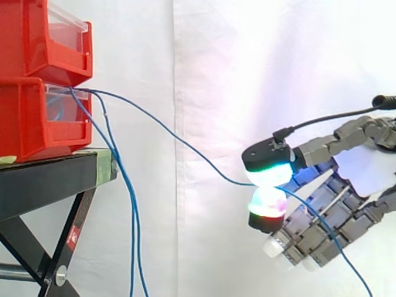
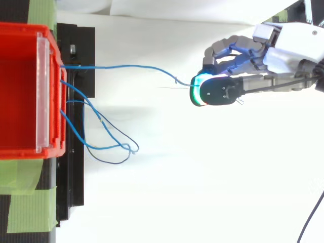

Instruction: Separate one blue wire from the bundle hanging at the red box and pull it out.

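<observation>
Hand (image 1: pixel 365 170) is seen with two glowing pads pinched on one blue wire (image 2: pixel 121 66), which is stretched leftward and upward to the lower red box (image 1: pixel 37 117). The bundle (image 1: pixel 132 210) hangs at the box front, well apart. Open room for pulling is judged to lie rightward, away from the box.

Lighting: bright, even. White curtain (image 1: pixel 247 74) behind the fingers (image 1: pixel 322 148) washed out, near glare; faint blue wire (image 2: pixel 126 67) shadows left of them, top view.
</observation>
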Controlling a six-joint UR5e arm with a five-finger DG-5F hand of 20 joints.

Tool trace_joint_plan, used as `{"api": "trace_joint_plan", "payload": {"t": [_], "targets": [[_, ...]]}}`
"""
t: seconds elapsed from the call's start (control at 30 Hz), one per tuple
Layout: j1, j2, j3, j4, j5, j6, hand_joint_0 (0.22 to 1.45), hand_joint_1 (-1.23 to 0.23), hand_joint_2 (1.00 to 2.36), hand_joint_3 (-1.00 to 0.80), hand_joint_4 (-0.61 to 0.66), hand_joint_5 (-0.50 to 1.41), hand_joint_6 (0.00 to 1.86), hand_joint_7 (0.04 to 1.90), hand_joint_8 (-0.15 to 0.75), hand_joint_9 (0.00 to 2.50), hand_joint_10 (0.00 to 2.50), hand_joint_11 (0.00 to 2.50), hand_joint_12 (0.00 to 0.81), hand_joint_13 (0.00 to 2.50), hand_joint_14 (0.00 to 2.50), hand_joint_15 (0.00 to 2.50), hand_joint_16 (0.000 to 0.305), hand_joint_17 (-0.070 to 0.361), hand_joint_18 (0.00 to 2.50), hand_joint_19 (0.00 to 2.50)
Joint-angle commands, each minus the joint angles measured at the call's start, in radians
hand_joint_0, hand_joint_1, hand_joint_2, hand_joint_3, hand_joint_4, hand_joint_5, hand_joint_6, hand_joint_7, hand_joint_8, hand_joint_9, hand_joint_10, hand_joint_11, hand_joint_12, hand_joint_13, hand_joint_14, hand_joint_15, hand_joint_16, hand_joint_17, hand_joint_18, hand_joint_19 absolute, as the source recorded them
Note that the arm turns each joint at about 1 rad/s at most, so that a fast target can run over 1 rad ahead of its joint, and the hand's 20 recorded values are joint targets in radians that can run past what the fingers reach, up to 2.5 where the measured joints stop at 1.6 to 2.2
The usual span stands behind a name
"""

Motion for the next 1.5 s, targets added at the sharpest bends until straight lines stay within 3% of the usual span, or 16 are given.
{"api": "trace_joint_plan", "payload": {"t": [0.0,0.03,0.07,0.13,0.37,0.53,0.6,0.83,1.47], "targets": [[0.004,0.015,-0.05,0.017,0.001,0.02,0.6,-0.82,1.02,-0.06,-0.13,-0.13,0.85,1.23,0.283,0.66,0.01,0.41,0.413,0.36,0.01,0.27,0.055,0.124,0.32,0.23],[0.006,0.019,-0.059,0.026,0.001,0.024,0.6,-0.82,1.02,-0.05,-0.13,-0.13,0.85,1.23,0.283,0.66,0.01,0.41,0.413,0.36,0.01,0.27,0.055,0.124,0.32,0.23],[0.012,0.027,-0.094,0.072,0.007,0.032,0.6,-0.82,1.02,-0.05,-0.13,-0.13,0.85,1.23,0.284,0.66,0.01,0.41,0.414,0.37,0.01,0.27,0.055,0.124,0.32,0.23],[0.018,0.033,-0.123,0.13,0.017,0.043,0.6,-0.82,1.02,-0.05,-0.12,-0.13,0.85,1.23,0.284,0.66,0.01,0.42,0.414,0.37,0.01,0.27,0.055,0.124,0.33,0.23],[0.023,0.032,-0.142,0.224,0.015,0.043,0.6,-0.82,1.02,-0.05,-0.13,-0.13,0.85,1.22,0.288,0.66,0.01,0.42,0.415,0.38,0.01,0.28,0.055,0.123,0.34,0.25],[0.023,0.032,-0.143,0.356,0.014,-0.014,0.6,-0.82,1.02,-0.05,-0.13,-0.13,0.85,1.21,0.287,0.66,0.01,0.42,0.416,0.38,0.01,0.29,0.055,0.123,0.34,0.24],[0.023,0.032,-0.143,0.376,0.014,-0.03,0.6,-0.82,1.02,-0.05,-0.13,-0.13,0.85,1.21,0.286,0.66,0.01,0.42,0.416,0.38,0.01,0.28,0.055,0.123,0.34,0.25],[0.023,0.032,-0.143,0.42,0.012,-0.077,0.6,-0.82,1.03,-0.05,-0.13,-0.13,0.85,1.21,0.288,0.66,0.01,0.42,0.416,0.39,0.01,0.28,0.055,0.123,0.35,0.25],[0.023,0.032,-0.142,0.429,0.015,-0.082,0.61,-0.82,1.03,-0.05,-0.13,-0.13,0.86,1.21,0.288,0.67,0.01,0.42,0.417,0.4,0.01,0.28,0.054,0.122,0.37,0.26]]}}
